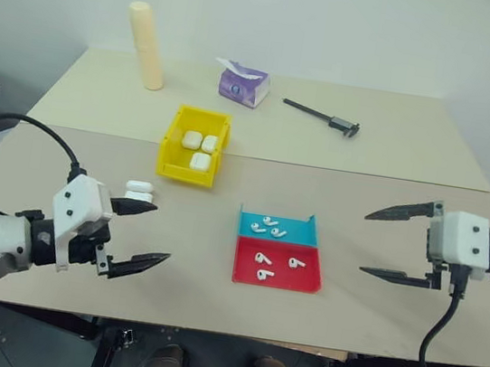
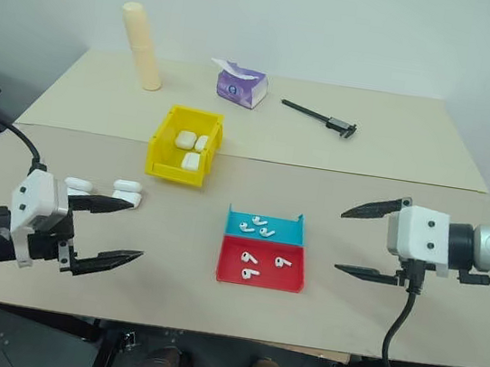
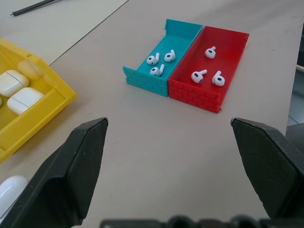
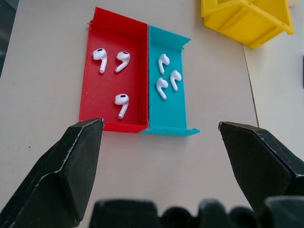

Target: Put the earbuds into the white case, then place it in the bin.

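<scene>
The left gripper [image 1: 145, 235] is hovering over the bench [image 1: 219, 235] near its front left corner with its jaws spread wide, holding nothing and touching nothing. The right gripper [image 1: 392, 244] is hanging over the front right part of the bench, its jaws standing equally wide and empty.

Between the two grippers, a blue tray [image 1: 279, 228] and a red tray [image 1: 277, 267] are sitting side by side, touching along one long wall, near the middle of the front edge. Three earbuds [image 4: 168, 78] are lying in the blue tray, and three more are lying in the red one. Nothing is blocking the way from either gripper to the trays.

Two white cases [image 2: 103, 188] are lying on the bench just behind the left gripper's upper finger, close to the left edge. The yellow bin [image 1: 195, 145] is sitting left of centre, farther back than the trays, with three more white cases lying inside it.

Along the back edge, a leaning beige cylinder [image 1: 147, 46] is standing at the left, a purple tissue pack [image 1: 242, 84] is lying near the middle, and a black caliper [image 1: 323, 115] is lying to its right.
</scene>
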